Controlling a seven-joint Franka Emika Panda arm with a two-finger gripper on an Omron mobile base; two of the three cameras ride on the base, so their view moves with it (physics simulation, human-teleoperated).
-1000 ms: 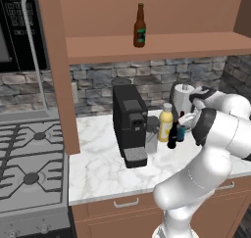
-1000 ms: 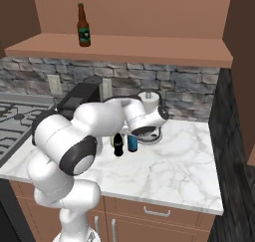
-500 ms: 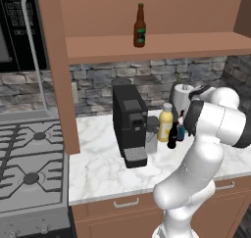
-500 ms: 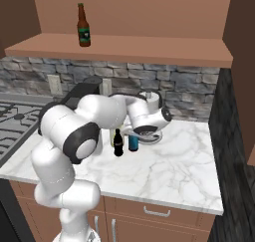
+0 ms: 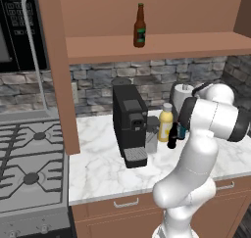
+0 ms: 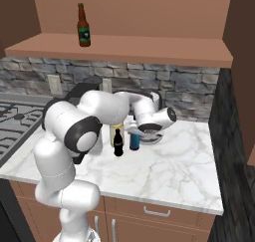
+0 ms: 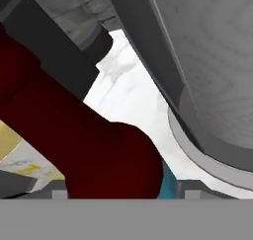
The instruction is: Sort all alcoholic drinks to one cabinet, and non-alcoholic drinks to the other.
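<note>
Gripper [image 6: 135, 131] sits low over the blue bottle [image 6: 134, 140] on the counter [image 6: 174, 161] by the cola bottle [image 6: 118, 143], dark red neck between its tips, can't tell if clamped yet, prob. for the shelf [image 6: 149, 44] w/ the brown bottle [image 6: 83, 25].

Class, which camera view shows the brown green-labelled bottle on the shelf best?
The left base view: the brown bottle stands upright near the middle of the shelf, unobstructed and largest. The right base view shows it whole too, smaller and towards the left.
</note>
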